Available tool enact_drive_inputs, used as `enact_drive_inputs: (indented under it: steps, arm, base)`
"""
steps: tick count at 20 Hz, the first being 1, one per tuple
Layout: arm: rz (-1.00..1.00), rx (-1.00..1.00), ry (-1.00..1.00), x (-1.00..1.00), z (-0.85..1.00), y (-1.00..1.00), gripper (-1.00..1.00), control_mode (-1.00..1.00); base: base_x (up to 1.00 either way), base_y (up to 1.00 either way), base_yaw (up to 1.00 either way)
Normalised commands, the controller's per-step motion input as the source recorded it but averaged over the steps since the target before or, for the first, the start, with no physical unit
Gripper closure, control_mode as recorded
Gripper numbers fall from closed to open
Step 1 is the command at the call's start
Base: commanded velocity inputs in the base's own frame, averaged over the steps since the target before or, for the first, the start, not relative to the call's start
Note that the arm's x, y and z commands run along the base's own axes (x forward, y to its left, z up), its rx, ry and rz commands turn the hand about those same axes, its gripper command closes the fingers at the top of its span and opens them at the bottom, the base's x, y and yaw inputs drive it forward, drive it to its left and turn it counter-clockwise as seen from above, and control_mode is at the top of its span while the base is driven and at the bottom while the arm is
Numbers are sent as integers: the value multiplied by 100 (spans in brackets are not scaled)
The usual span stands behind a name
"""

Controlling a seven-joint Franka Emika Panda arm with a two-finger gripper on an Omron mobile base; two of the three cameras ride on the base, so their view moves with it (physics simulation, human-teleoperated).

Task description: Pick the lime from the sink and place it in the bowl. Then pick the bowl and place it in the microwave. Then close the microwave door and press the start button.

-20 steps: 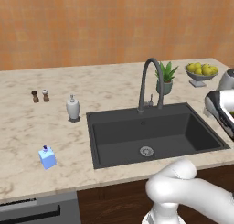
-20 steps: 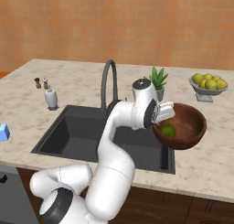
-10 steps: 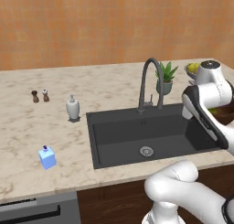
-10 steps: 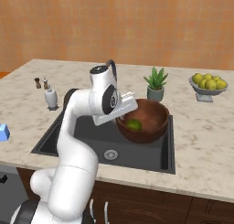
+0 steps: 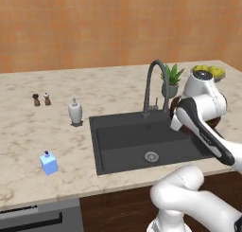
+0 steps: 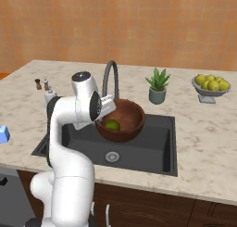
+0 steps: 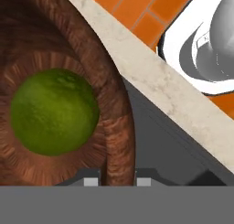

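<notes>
Step 2 in hand: bowl (image 6: 121,121), w/ lime (image 6: 112,125) inside, is held above sink (image 6: 152,149) by gripper (image 7: 117,180), fingers clamped on its rim; next, bowl must be kept level & carried to microwave.

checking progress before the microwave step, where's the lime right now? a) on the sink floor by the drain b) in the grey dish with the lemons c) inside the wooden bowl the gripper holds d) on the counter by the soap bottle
c, the lime lies inside the bowl, whose rim the gripper clamps above the sink.
</notes>
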Motion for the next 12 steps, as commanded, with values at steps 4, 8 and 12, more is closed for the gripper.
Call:
enact_drive_inputs:
  steps: [4, 8, 12]
  arm:
    - [59, -24, -1, -67, 69, 6, 100, -100]
    - [58, -21, -4, -61, 70, 2, 100, -100]
    - [47, -5, 0, -30, 61, 3, 100, -100]
  base:
    - [0, 0, 0]
    - [0, 0, 0]
    - [0, 0, 0]
